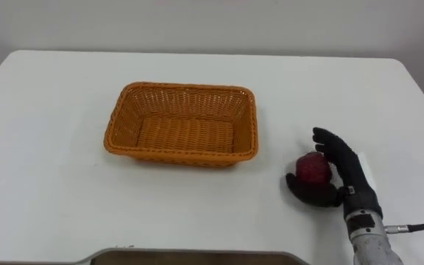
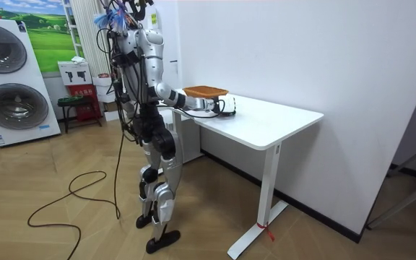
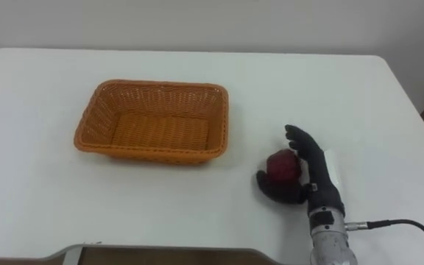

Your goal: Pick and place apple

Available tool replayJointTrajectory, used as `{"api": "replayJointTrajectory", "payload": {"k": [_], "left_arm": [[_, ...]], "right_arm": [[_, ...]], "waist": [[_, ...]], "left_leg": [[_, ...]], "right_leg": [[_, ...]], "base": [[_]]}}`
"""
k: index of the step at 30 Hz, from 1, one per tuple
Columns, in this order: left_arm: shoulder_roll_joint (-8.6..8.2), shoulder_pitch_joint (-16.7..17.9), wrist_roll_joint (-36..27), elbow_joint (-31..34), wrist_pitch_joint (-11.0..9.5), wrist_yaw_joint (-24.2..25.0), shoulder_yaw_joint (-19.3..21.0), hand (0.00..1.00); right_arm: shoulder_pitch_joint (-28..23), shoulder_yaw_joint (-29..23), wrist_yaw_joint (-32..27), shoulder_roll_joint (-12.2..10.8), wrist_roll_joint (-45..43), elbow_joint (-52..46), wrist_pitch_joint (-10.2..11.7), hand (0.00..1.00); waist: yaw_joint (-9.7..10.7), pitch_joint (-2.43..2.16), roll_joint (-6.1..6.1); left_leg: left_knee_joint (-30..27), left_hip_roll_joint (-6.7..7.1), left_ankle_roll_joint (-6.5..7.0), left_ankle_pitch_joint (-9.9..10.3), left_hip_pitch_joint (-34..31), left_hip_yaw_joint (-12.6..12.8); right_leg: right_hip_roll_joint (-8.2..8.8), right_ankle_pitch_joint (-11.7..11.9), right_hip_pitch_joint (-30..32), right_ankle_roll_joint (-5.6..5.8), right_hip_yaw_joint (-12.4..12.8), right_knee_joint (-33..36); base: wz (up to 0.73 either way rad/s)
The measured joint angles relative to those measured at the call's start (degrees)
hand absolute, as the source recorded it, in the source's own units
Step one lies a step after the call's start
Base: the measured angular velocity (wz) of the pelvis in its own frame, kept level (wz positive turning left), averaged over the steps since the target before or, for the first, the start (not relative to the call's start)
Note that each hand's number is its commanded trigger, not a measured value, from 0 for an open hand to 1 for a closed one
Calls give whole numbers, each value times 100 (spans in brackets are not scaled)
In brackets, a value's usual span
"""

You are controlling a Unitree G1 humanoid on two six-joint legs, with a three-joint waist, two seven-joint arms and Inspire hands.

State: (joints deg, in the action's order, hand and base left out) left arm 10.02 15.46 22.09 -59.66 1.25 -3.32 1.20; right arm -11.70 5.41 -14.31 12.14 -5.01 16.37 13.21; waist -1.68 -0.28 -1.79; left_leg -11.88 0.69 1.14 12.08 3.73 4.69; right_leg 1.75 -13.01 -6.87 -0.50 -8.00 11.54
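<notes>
My right hand [image 1: 352, 178] is open round the red apple [image 1: 312, 168], on the white table [image 1: 50, 184] just right of the wicker basket [image 1: 175, 157]. I judge this the start of the grasp; the apple isn't held yet. Next: close the fingers, raise, carry left over the rim. The basket holds nothing

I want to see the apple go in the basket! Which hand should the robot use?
The right hand. Its fingers and thumb are open round the red apple on the table, just right of the orange basket, so it probably only needs to close, lift and carry it over.
</notes>
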Motion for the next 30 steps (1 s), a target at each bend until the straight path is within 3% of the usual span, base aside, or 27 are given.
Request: {"api": "replayJointTrajectory", "payload": {"k": [6, 17, 23, 25, 30], "left_arm": [[0, 1, 1, 0, 1, -4, -2, 0], [-3, -15, 10, 4, 11, -4, -26, 0], [-2, -20, 11, 3, 11, 4, -20, 0], [-2, -32, 12, -6, 9, 15, 5, 0], [-7, -56, 125, -5, 9, 48, 87, 0]], "right_arm": [[54, -13, -129, 2, 1, 115, 61, 100], [182, -42, -257, -79, -5, 161, -18, 100], [270, -48, -364, -93, -15, 31, -184, 100], [279, -45, -366, -60, 10, -121, -295, 100], [486, -57, -315, -1, 5, -457, -361, 100]], "waist": [[-13, -9, -8], [-5, -5, -28], [-15, -5, -62], [-38, 28, -116], [-38, 42, -129]], "left_leg": [[20, 4, -3, 6, 72, -2], [11, 4, -5, 7, 80, -8], [7, 7, -3, 7, -7, -8], [6, 11, -2, 6, -13, -7], [-1, 16, 0, 3, -106, -13]], "right_leg": [[-3, 1, -75, -2, -4, -78], [-5, 3, -113, -5, -7, -78], [-2, 4, -45, -5, -22, -71], [2, 5, -32, -5, -23, -66], [7, 5, 52, -5, -39, -74]], "base": [[0], [0], [0], [0], [0]]}}
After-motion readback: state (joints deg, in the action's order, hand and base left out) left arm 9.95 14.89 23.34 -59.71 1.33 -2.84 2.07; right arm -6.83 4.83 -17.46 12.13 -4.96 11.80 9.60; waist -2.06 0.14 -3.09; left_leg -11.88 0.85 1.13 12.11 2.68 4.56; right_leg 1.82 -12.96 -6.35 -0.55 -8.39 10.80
